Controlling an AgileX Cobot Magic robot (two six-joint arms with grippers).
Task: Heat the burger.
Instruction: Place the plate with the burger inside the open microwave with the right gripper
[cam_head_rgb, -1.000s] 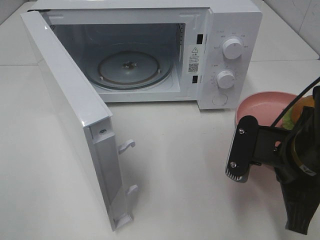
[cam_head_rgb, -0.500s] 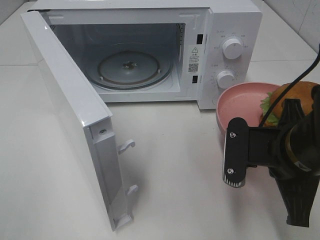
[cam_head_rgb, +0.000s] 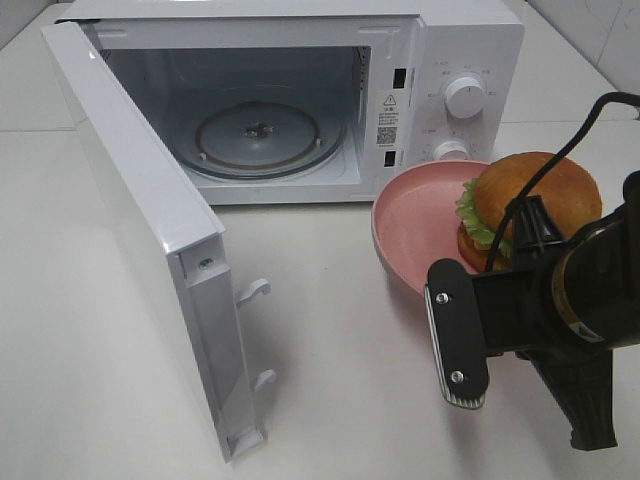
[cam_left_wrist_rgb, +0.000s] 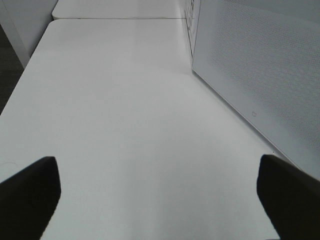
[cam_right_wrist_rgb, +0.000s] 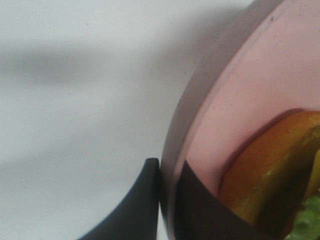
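**Plate pinched by its rim, burger riding toward the open oven**

My right tool (cam_right_wrist_rgb: 167, 172) is pressed together on the rim of the pink plate (cam_head_rgb: 410, 215), one finger under the lip and one inside it; I grip the plate and not the food because the burger (cam_head_rgb: 535, 190) is soft and would squash or come apart between the fingers. The burger sits on the half of the plate nearest my right tool, just beside the pinch, bun up and lettuce showing; it does not touch the fingers as far as I can tell. The plate hangs, I judge, clear of the counter (cam_head_rgb: 330, 330), toward the counter's right edge and in front of the microwave (cam_head_rgb: 470, 60) controls. The door (cam_head_rgb: 140, 210) stands swung wide so the glass turntable (cam_head_rgb: 260, 135) is bare and reachable; it lies well apart from the plate, across toward the counter's back edge. My left tool (cam_left_wrist_rgb: 160, 200) is spread wide over bare counter beside the door, holding nothing.
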